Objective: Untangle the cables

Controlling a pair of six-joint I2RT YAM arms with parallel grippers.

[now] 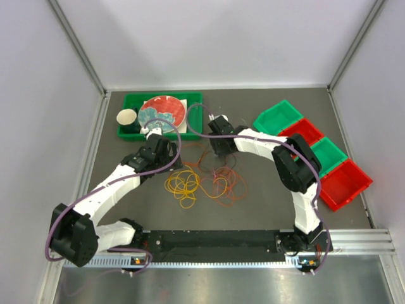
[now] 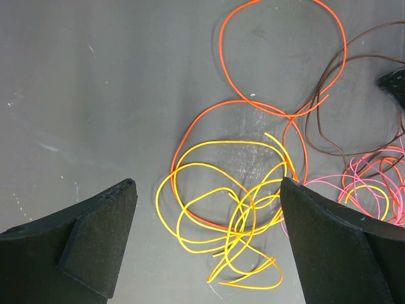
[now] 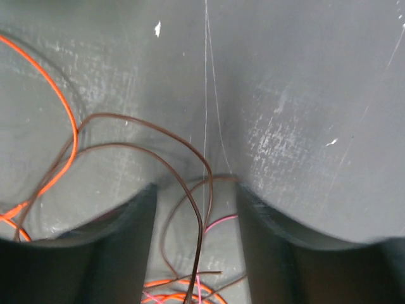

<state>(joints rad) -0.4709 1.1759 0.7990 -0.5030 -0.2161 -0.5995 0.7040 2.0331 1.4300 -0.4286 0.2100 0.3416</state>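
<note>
Cables (image 1: 215,183) tangled; left fingers (image 2: 95,244) spread wide; right fingers (image 3: 120,250) parted around maroon cable (image 3: 200,240).

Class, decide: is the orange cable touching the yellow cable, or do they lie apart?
Touching. The left wrist view shows the orange cable crossing the coils of the yellow cable, both lying flat on the table.

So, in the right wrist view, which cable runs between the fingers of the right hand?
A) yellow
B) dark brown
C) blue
B: a dark brown cable loops down through the gap between the fingers of the right hand.
</note>
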